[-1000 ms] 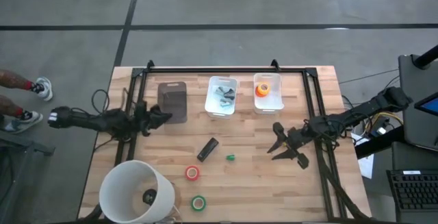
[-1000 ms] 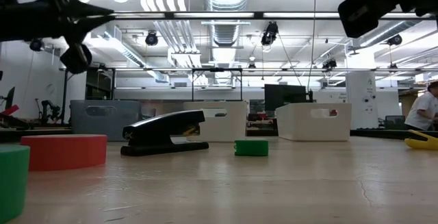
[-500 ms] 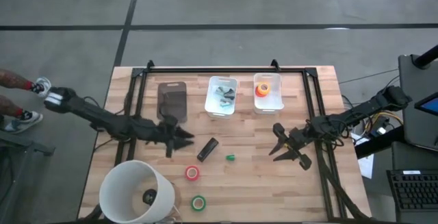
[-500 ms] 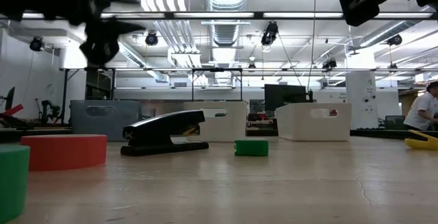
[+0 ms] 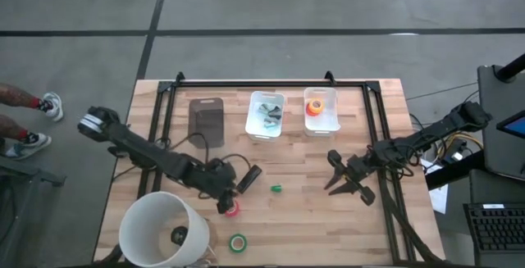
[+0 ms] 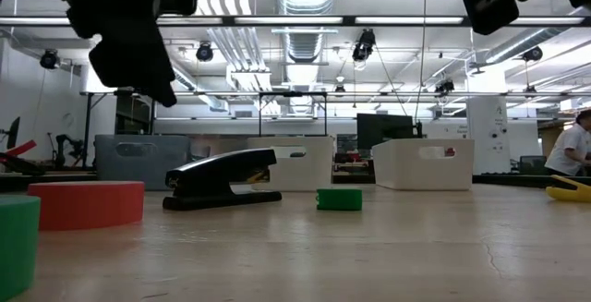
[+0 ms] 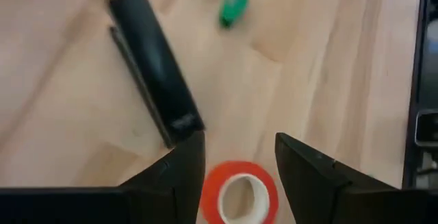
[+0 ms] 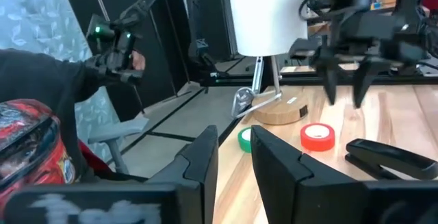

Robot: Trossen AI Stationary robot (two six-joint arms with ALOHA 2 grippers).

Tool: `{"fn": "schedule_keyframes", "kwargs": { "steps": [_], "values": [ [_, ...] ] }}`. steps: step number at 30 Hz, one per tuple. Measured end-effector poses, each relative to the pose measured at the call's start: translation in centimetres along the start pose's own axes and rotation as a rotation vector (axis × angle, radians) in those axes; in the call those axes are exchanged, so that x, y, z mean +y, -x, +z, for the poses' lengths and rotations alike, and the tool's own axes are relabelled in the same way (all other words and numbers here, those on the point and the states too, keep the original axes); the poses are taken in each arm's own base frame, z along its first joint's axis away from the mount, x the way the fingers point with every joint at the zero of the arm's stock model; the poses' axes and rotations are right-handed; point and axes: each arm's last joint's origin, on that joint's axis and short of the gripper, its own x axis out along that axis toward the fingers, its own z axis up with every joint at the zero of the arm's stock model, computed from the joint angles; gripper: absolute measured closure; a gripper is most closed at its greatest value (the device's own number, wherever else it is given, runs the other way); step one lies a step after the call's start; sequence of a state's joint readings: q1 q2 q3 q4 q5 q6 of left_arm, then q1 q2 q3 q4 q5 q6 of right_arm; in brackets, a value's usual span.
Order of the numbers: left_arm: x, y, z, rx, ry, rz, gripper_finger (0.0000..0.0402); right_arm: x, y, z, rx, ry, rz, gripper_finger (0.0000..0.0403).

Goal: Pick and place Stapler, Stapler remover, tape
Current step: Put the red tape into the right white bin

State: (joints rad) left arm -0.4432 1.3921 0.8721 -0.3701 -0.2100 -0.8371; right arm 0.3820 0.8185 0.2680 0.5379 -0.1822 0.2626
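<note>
Red tape (image 5: pixel 231 209) lies on the table just beside the stapler (image 5: pixel 249 177), w/ the green roll (image 5: pixel 237 242) a bit beyond. Our left gripper (image 7: pixel 236 159) has swung across from the far side & now hovers right over the red tape, fingers apart. We judge pickup's next. Right gripper (image 5: pixel 343 178), well apart from it, fingers apart, waits.

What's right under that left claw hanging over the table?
The red tape roll lies below the open left claw, beside the black stapler. Its near edge is cut off from view.
</note>
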Motion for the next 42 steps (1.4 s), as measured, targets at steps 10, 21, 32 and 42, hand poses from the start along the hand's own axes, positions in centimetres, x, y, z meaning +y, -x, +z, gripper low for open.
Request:
{"fn": "schedule_keyframes", "kwargs": {
  "steps": [10, 21, 32, 42],
  "values": [
    [-1.4, -3.3, -2.3, 0.195, -0.046, 0.053, 0.0234, 0.0, 0.0, 0.1, -0.008, 0.001, 0.002, 0.0318],
    [-0.9, -5.0, -3.8, 0.25, -0.108, 0.134, 0.025, 0.0, 0.0, 0.2, -0.017, 0.011, 0.004, 0.0338],
    [-0.8, -6.1, -4.2, 0.253, -0.025, 0.165, 0.0282, 0.0, 0.0, 0.2, -0.018, 0.015, 0.004, 0.0328],
    [-1.1, -6.0, -3.7, 0.21, -0.034, 0.153, 0.036, 0.0, 0.0, 0.2, -0.017, 0.037, 0.004, 0.0319]
  ]
}}
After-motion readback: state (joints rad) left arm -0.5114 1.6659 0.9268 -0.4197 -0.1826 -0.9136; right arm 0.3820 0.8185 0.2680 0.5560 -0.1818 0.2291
